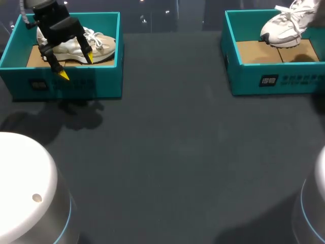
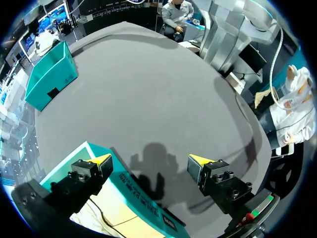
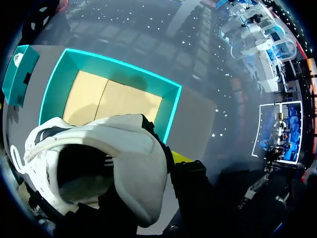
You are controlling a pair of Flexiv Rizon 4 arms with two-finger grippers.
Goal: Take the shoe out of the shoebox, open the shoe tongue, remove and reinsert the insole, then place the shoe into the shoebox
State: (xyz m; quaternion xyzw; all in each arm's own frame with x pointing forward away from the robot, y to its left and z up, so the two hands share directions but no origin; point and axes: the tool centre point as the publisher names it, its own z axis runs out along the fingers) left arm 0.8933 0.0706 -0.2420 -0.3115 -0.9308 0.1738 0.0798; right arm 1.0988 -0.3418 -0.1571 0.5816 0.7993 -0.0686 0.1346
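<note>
1. The white shoe (image 3: 114, 148) sits right against the right wrist camera, heel end first, with its dark opening facing the lens and a lace looping at its side.
2. The right gripper (image 3: 153, 166) pinches this shoe at the heel collar. One yellow fingertip (image 3: 180, 157) lies on the outside of the collar, and the other finger reaches into the shoe's opening.
3. In the head view the white shoe (image 1: 287, 25) hangs tilted over the far part of the right shoebox (image 1: 254, 76), toe low and heel raised above the rim.
4. Under the shoe, the box's cardboard floor (image 3: 114, 101) shows bare between teal walls (image 3: 171, 114).
5. Well apart, across the dark table (image 1: 177, 152), the left shoebox (image 1: 106, 76) holds a cream shoe (image 1: 99, 48) lying on its sole.
6. The left gripper (image 1: 76, 66) hangs over that box with its jaws spread wide and gripping nothing.
7. From its wrist, the left gripper (image 2: 148, 161) straddles the box's front wall (image 2: 133, 191) from above, with one finger over the inside and one over the table.
</note>
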